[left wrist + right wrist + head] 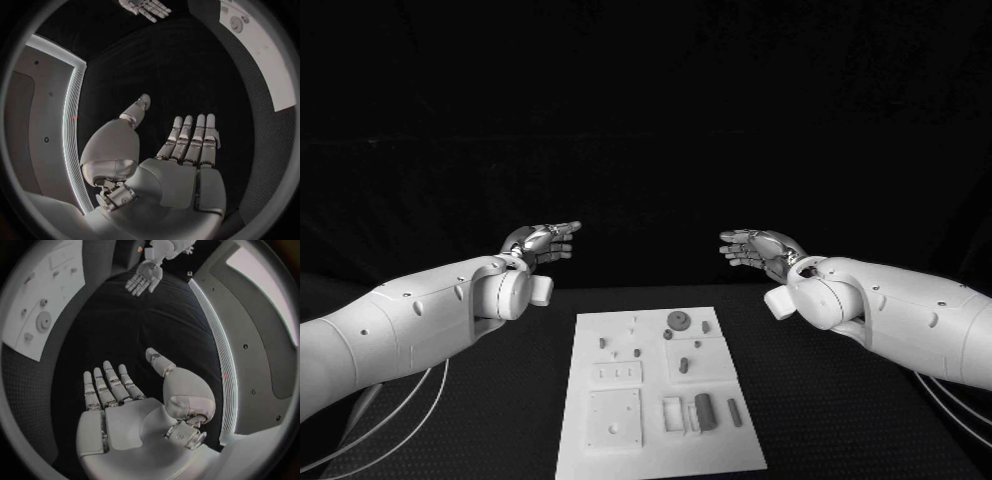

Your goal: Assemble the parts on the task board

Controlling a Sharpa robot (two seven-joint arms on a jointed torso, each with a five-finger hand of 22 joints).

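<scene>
1. Where the black table (877, 420) runs down the middle, lies the task board (661, 400), white, with small parts (705, 411) set on it, among them a round piece (678, 320) near the far end.
2. Hovers beyond the board's far left corner: left hand (540, 243), fingers straight and apart, palm bare, holding nothing.
3. Mirrors it off the far right corner: right hand (759, 249), likewise spread and empty, well apart from the board.

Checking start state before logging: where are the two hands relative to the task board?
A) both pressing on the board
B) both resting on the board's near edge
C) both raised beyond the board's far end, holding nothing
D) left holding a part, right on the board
C: the left hand and right hand hang past the far end of the task board, fingers apart and empty.
</scene>
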